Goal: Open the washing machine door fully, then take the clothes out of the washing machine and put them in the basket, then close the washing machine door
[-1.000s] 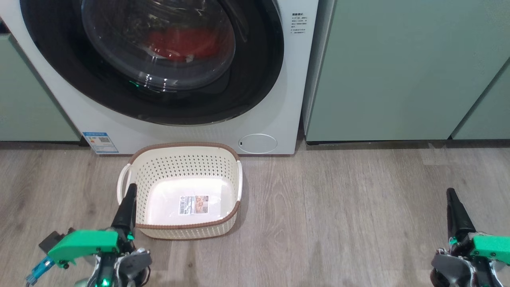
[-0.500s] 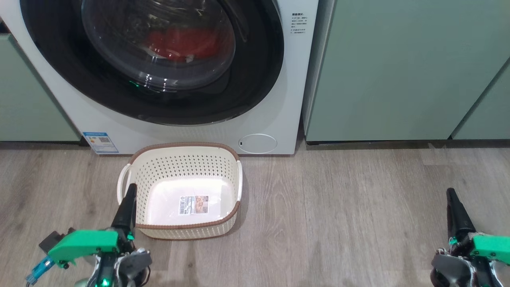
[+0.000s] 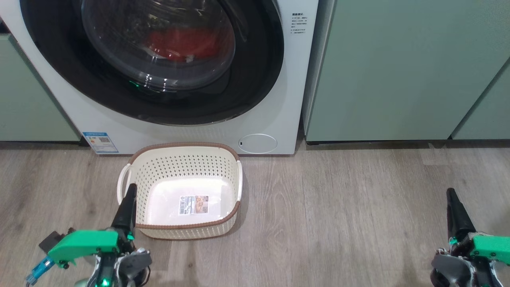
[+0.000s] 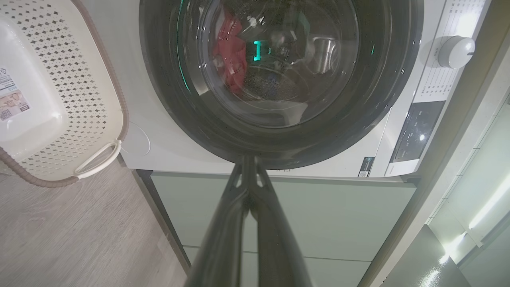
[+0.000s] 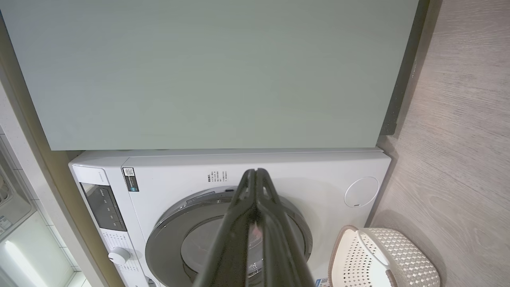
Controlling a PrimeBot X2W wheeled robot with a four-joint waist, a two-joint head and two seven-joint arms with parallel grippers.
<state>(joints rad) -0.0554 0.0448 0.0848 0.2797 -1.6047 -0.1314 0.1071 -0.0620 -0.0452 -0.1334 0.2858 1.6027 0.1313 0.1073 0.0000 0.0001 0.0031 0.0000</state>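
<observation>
No movement since a second ago; task unstarted.
Left claw (image 3: 130, 189) and right claw (image 3: 450, 193) pressed together, empty; washing machine door (image 3: 255, 79) ahead seemingly shut.

**Headcount at the washing machine**

I count one big white front-loading washing machine (image 3: 299, 99). It has one round glass door with a glossy black rim (image 3: 255, 79), and one bright red fabric garment (image 3: 183, 42) behind that glass. Low on its front are one small blue label (image 3: 100, 142) and one round silver-grey flap (image 3: 257, 143). Just before it stands one cream perforated plastic basket (image 3: 187, 163) with two white handles (image 3: 121, 179). There are three pale green cabinet fronts (image 3: 378, 67), one to its left and two to its right. My own grippers make two: left gripper (image 3: 131, 186) and right gripper (image 3: 450, 191).
</observation>
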